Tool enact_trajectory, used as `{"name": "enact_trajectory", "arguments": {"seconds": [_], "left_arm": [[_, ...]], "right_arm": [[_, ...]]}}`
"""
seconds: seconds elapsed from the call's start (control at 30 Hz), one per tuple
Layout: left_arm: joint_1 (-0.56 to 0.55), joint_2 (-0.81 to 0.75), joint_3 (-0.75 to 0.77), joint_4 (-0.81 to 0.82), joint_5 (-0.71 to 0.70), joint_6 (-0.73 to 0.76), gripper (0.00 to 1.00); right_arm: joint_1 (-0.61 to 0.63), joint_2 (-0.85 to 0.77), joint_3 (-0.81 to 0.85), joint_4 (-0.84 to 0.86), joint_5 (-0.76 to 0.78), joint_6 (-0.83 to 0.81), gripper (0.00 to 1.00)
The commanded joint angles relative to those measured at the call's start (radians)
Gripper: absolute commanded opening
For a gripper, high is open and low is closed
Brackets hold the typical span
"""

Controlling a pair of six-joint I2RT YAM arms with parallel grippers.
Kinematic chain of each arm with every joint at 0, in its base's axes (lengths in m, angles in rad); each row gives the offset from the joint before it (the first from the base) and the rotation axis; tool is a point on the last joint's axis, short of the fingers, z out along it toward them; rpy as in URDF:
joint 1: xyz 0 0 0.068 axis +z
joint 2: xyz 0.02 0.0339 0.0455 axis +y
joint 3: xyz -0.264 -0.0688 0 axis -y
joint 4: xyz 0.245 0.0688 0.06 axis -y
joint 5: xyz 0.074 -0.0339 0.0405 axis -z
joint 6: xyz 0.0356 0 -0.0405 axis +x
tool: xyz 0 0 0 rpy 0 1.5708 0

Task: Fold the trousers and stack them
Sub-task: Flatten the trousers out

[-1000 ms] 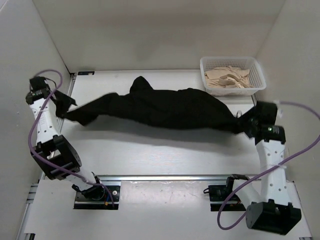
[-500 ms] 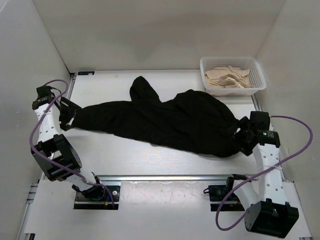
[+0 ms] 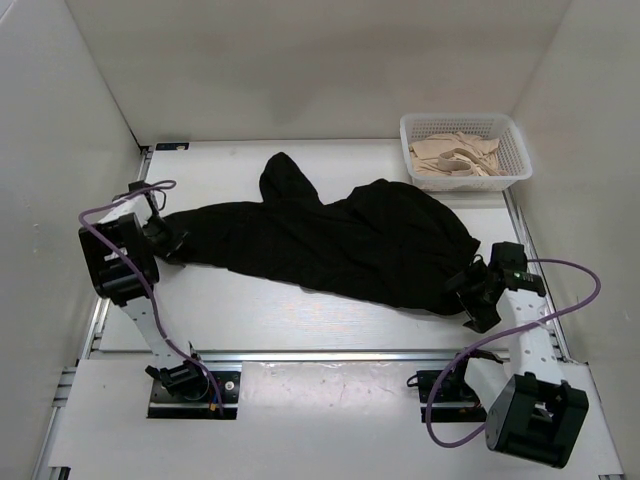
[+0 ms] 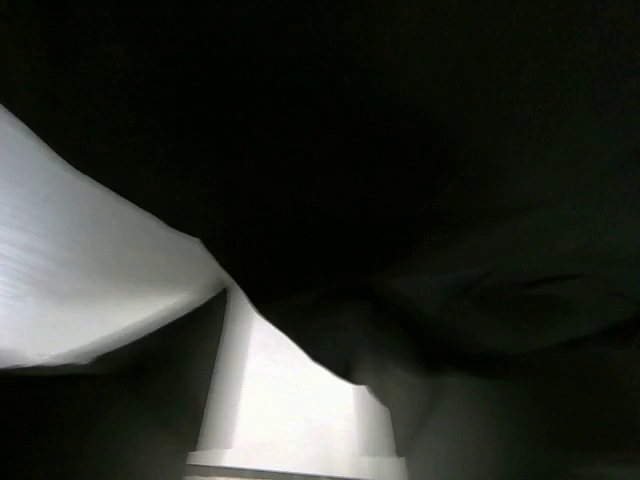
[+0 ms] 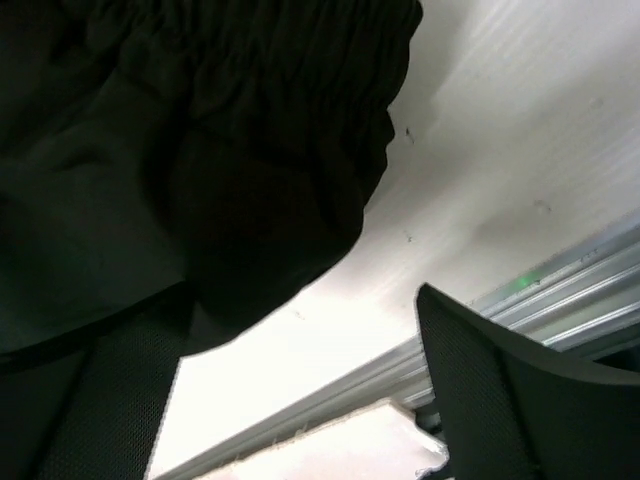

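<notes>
Trousers dropped flat; black, rumpled, spread across table.

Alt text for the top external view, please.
A large pair of black soft-fabric trousers lies spread across the white table, left gripper at its left end, open right gripper at its right edge. A white mesh basket of beige garments sits far right.

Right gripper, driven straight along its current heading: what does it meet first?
Most likely the trousers; the open right gripper points at their gathered end, though the gap is unclear.
</notes>
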Motion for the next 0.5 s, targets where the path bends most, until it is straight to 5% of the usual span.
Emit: {"name": "enact_trajectory", "arguments": {"seconds": [0.0, 0.07, 0.1, 0.23, 0.3, 0.47], "left_arm": [[0.002, 0.01, 0.083, 0.032, -0.03, -0.018, 0.43], [0.002, 0.028, 0.104, 0.032, -0.03, -0.018, 0.12], [0.002, 0.029, 0.116, 0.032, -0.03, -0.008, 0.1], [0.002, 0.041, 0.207, -0.004, -0.029, -0.008, 0.1], [0.002, 0.016, 0.262, -0.037, -0.04, -0.008, 0.1], [0.014, -0.025, 0.602, -0.188, -0.04, -0.008, 0.1]], "right_arm": [[-0.009, 0.018, -0.034, 0.124, -0.015, 0.009, 0.92], [-0.009, 0.051, -0.045, 0.196, -0.024, 0.009, 0.82], [-0.009, 0.099, -0.045, 0.263, -0.024, 0.009, 0.74], [-0.009, 0.242, 0.108, 0.315, -0.026, -0.002, 0.08], [-0.009, 0.295, 0.208, 0.284, -0.026, -0.013, 0.0], [-0.018, 0.328, 0.62, 0.169, 0.02, -0.077, 0.0]]}}
